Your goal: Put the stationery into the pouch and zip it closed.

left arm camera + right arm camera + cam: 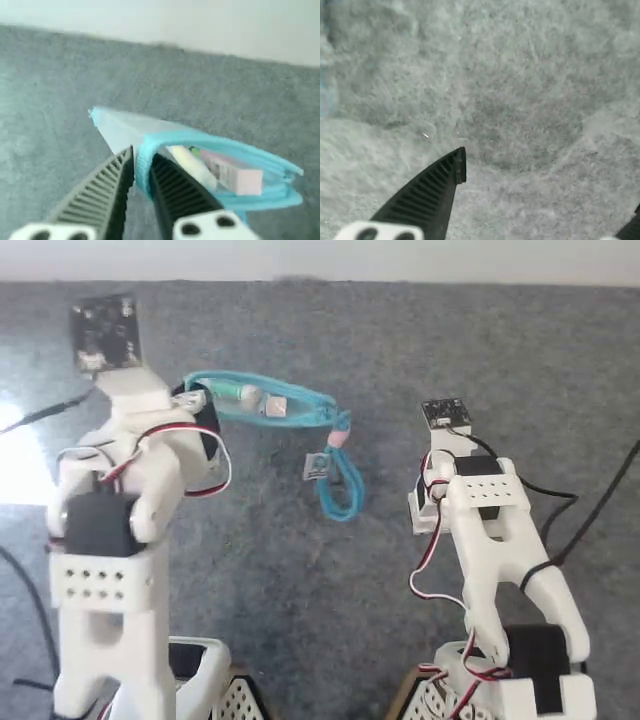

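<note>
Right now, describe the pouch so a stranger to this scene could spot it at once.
On the grey felt table, look toward the far side, where the left gripper is shut on the edge of the pouch. It is clear plastic with light-blue trim, with stationery visible inside and a blue strap loop trailing from one end. It is the only blue thing among the white arms.

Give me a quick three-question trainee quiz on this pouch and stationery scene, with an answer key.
1. True or false: the left gripper is shut on the rim of the blue pouch.
2. Multiple choice: the right gripper is A) holding an eraser, B) open and empty, C) pulling the zipper.
3. Fill in: the stationery lies ___ the blue pouch.
Key: 1 true; 2 B; 3 inside.
</note>
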You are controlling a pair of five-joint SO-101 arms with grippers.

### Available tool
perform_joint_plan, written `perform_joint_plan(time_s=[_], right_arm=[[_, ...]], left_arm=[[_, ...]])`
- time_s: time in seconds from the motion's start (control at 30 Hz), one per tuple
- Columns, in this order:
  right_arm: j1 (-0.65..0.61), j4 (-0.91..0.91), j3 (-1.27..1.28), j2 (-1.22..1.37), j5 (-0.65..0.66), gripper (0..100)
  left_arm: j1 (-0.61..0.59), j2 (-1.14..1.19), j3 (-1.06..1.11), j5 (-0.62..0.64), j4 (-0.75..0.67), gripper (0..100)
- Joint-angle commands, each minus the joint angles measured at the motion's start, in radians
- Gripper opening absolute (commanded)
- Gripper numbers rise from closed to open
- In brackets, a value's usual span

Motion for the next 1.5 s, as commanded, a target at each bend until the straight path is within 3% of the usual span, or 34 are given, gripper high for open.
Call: perform_joint_plan(time_s=[0.0,0.17,0.3,0.47,0.73,0.97,1.07,1.23,1.47], right_arm=[[-0.008,-0.019,-0.006,-0.044,-0.011,49.0],[-0.008,-0.019,-0.006,-0.044,-0.011,49.0],[-0.01,-0.019,-0.006,-0.044,-0.011,49.0],[-0.01,-0.019,-0.006,-0.044,-0.009,49.2],[-0.015,-0.018,-0.074,-0.119,0.063,49.3],[-0.205,-0.002,-0.049,-0.423,0.095,48.9],[-0.294,-0.116,0.018,-0.487,0.094,44.1],[-0.389,-0.355,0.127,-0.453,0.034,34.2],[-0.441,-0.455,0.138,-0.337,-0.097,42.1]], left_arm=[[-0.008,-0.038,0.104,-0.011,-0.106,1],[-0.046,-0.043,0.09,0.009,-0.021,1],[-0.06,0.014,0.354,-0.034,-0.207,1],[-0.015,-0.04,0.282,-0.023,-0.098,1],[0.032,-0.095,0.352,-0.103,-0.091,1],[0.026,-0.1,0.512,-0.12,-0.198,1],[0.028,-0.101,0.503,-0.123,-0.206,1],[0.026,-0.101,0.315,-0.124,-0.031,1],[0.026,-0.094,0.199,-0.124,0.021,1]])
